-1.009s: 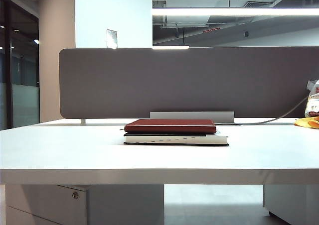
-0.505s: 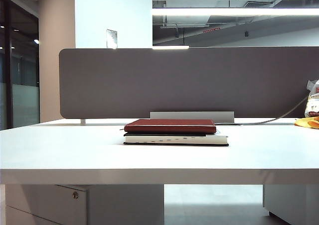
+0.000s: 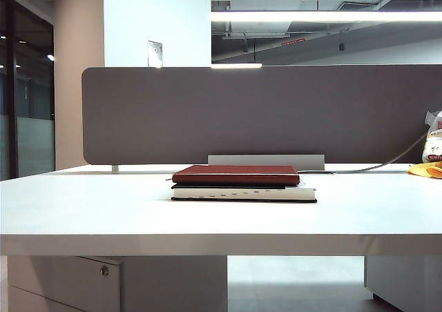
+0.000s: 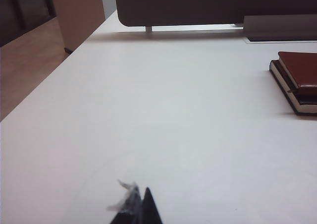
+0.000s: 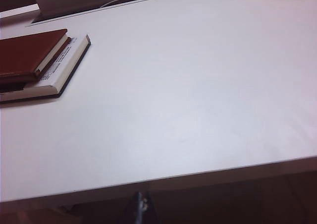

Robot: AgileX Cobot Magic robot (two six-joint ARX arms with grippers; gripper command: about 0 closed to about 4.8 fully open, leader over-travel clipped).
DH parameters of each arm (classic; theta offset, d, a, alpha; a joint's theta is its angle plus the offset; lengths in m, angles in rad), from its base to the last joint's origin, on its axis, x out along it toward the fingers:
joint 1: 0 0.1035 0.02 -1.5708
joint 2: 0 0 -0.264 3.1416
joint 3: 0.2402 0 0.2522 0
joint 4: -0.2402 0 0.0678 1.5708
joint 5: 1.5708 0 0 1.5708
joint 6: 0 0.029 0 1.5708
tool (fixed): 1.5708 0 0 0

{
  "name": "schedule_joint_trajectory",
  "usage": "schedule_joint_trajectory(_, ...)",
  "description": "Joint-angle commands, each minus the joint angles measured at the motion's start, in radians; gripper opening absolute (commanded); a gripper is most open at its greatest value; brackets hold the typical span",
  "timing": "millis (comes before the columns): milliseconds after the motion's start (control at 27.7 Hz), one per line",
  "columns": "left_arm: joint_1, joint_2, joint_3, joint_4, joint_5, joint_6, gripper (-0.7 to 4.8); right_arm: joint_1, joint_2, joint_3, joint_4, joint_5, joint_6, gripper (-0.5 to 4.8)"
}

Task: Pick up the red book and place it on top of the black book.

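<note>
The red book lies flat on top of the black book in the middle of the white table. The stack also shows in the left wrist view, red book over black book, and in the right wrist view, red book over black book. My left gripper is shut with nothing in it, held well above table height, far from the books. My right gripper is shut and empty, back past the table's near edge. Neither gripper shows in the exterior view.
A grey partition stands along the table's back edge with a pale cable box behind the books. A yellow cloth and a printed packet lie at the far right. A drawer cabinet sits under the table.
In the exterior view nothing has visibly changed; the books lie as before.
</note>
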Motion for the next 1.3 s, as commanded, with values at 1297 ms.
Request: schedule_joint_trajectory(1297,0.098,0.0,0.0,0.013,0.007,0.0,-0.05,-0.001,0.0,0.004,0.015,0.002,-0.016,-0.05)
